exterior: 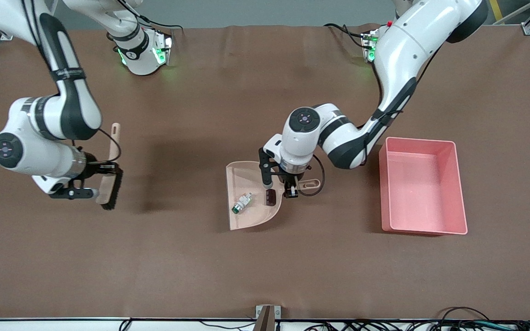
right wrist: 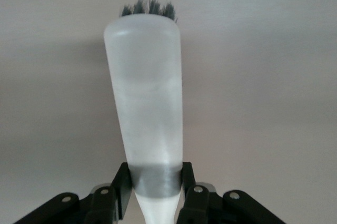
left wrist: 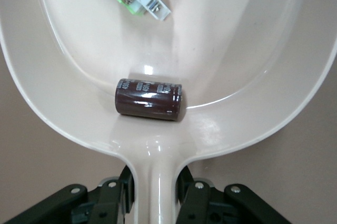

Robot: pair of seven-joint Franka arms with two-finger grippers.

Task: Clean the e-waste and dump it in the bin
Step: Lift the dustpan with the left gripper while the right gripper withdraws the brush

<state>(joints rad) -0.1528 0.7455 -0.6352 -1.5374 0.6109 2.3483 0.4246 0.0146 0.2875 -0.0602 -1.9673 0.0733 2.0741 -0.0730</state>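
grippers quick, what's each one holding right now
Left gripper: closed on the dustpan handle.
Right gripper: closed on the brush handle, held above the table.

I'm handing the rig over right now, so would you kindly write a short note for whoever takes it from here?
Left gripper: shut on the dustpan handle, at the middle of the table.
Right gripper: shut on the brush, held over the table toward the right arm's end, away from the dustpan.
E-waste: both the white part and the dark cylinder lie in the dustpan.
Bin: beside the dustpan, toward the left arm's end; nothing visible in it.
Done: sweeping into the dustpan.
Left: carry the dustpan to the bin and tip both parts in.
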